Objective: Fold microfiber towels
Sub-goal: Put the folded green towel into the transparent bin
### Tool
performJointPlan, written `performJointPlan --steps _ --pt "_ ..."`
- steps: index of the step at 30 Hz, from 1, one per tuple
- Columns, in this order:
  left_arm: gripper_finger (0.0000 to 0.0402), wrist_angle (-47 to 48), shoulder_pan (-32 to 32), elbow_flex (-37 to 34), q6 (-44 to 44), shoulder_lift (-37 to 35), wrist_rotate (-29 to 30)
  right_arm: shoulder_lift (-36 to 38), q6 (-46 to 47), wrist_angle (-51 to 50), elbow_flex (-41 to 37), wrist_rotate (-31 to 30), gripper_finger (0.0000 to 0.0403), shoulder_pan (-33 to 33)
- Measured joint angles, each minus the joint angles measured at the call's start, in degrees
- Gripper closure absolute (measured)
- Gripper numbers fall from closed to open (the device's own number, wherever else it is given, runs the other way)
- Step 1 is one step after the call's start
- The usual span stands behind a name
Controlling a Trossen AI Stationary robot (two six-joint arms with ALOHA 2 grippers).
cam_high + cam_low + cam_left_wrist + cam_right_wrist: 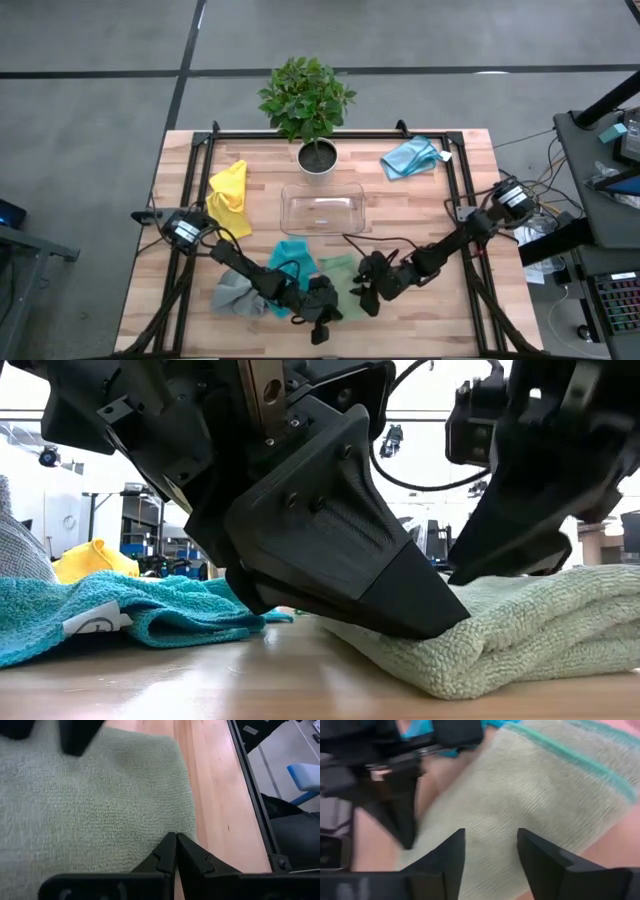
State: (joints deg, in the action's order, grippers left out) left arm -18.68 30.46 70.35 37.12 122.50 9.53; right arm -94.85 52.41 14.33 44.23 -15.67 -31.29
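Both arms are down at the near edge of the wooden worktop (420, 215), crowded over the sage green towel (338, 270). The left end effector (175, 840) has its two fingers pressed tight together, nothing between them, tips resting on the near corner of that green cloth just where it meets bare wood. From table height the left end effector reads as a big dark wedge pushing down on the towel's folded edge.

The right end effector (490, 845) hangs directly above the same towel with its fingers apart, a clear gap showing green pile between them; it grips nothing. From above it sits just right of the left one, near the worktop's front middle.

The green towel lies doubled, a thick rounded fold visible from table height. Touching its left side is the teal towel (293, 255), rumpled, with a white tag showing in the low view. Further left, the grey towel (232, 292) is bunched near the front corner under the left arm.

The yellow towel (229, 196) lies crumpled on the left side, well apart from the action. The light blue towel (410, 156) sits at the far right corner. Mid-worktop is a clear plastic tray (322, 212), and behind it a potted plant (306, 100).
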Motion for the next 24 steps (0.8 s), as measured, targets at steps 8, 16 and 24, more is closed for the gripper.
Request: performJointPlan --steps 8,16,24 --pt "0.0402 -0.3 0.0 0.0 0.0 0.0 0.2 5.5 5.2 -8.8 0.0 2.2 0.0155 0.0" --pt "0.0402 -0.3 0.0 -0.1 0.0 0.0 0.3 7.4 8.0 -14.5 -0.3 0.4 0.0095 0.2" --pt "0.0402 -0.4 0.0 -0.1 0.0 0.0 1.1 0.9 9.3 -6.5 -0.3 1.0 0.0078 1.2"
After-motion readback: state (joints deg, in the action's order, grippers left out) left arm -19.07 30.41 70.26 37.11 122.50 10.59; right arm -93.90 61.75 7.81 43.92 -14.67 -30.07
